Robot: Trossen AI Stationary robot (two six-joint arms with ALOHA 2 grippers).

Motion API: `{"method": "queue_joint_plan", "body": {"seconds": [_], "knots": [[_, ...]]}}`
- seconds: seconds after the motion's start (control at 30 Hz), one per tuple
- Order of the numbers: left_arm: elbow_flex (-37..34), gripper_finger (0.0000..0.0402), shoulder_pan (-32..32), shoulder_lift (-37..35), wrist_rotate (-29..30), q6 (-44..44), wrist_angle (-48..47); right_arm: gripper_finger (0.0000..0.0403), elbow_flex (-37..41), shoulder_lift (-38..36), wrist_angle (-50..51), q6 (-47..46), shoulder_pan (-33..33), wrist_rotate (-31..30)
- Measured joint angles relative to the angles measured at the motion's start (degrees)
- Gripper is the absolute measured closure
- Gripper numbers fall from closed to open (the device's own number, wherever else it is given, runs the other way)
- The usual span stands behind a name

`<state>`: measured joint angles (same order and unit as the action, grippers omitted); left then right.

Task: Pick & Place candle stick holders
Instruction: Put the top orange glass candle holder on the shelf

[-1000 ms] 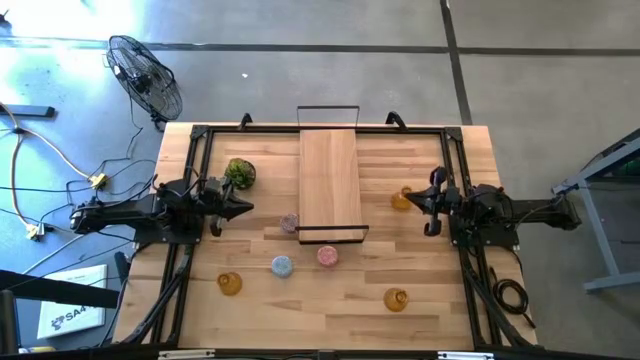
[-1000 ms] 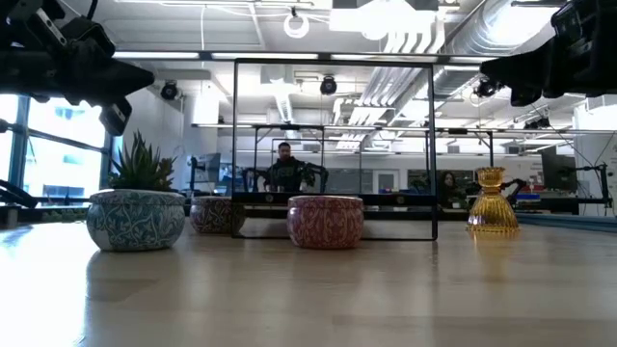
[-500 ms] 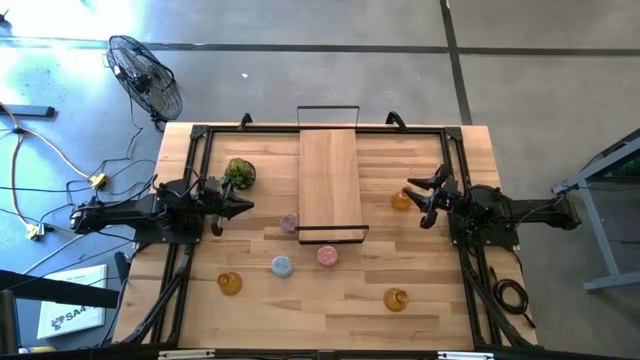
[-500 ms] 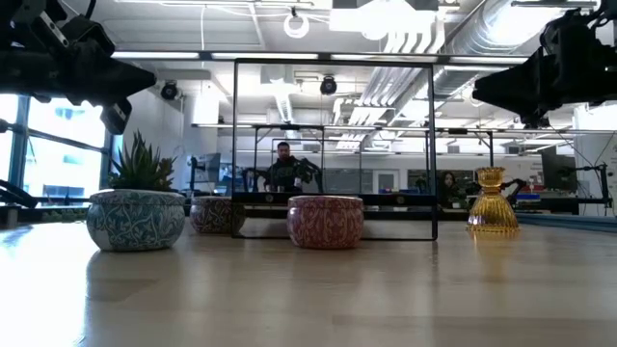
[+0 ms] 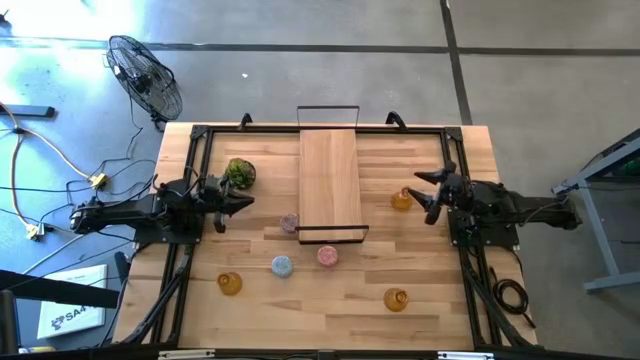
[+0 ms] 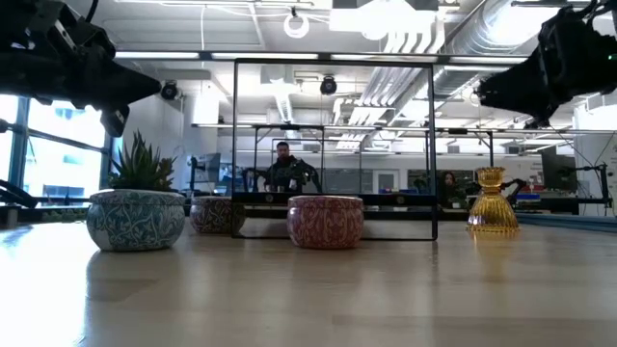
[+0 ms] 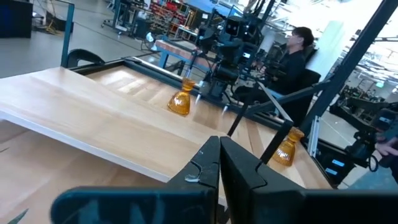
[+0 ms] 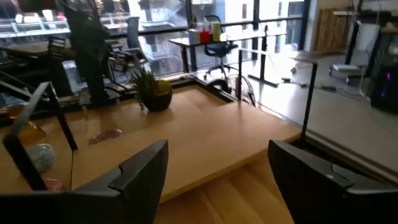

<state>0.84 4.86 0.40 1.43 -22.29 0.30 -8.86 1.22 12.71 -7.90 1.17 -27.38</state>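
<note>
Since a second ago your right gripper (image 5: 423,190) has spread its jaws beside an amber holder (image 5: 401,199); the left gripper (image 5: 236,203) waits clenched. From above, the other holders sit near the tray's (image 5: 329,172) near end. Low down, you hover above everything. Next, lower and straddle the amber holder. "SAA" is readable on the white box.

You're in an open robotics lab: exposed ceiling ducts (image 6: 482,39), bare concrete floor (image 5: 540,90), a standing fan (image 5: 145,78), and more workbenches (image 8: 205,40) beyond your surface.
</note>
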Motion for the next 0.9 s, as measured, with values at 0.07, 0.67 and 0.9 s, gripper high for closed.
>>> {"method": "queue_joint_plan", "body": {"seconds": [0.07, 0.67, 0.9], "knots": [[0.0, 0.0362, 0.0, 0.0, 0.37, -0.01, 0.0, 0.0132, 0.0, 0.83, 0.83, -3.24, 0.0, -0.7], [0.0, 0.015, 0.0, 0.24, 0.61, -0.06, 0.26, 0.0133, 0.02, 12.8, 8.24, -15.83, 0.0, -6.57], [0.0, 0.0144, 0.0, 0.24, 0.57, -0.07, 0.24, 0.0133, 0.02, 16.59, 8.48, -18.22, 0.02, -3.27]]}}
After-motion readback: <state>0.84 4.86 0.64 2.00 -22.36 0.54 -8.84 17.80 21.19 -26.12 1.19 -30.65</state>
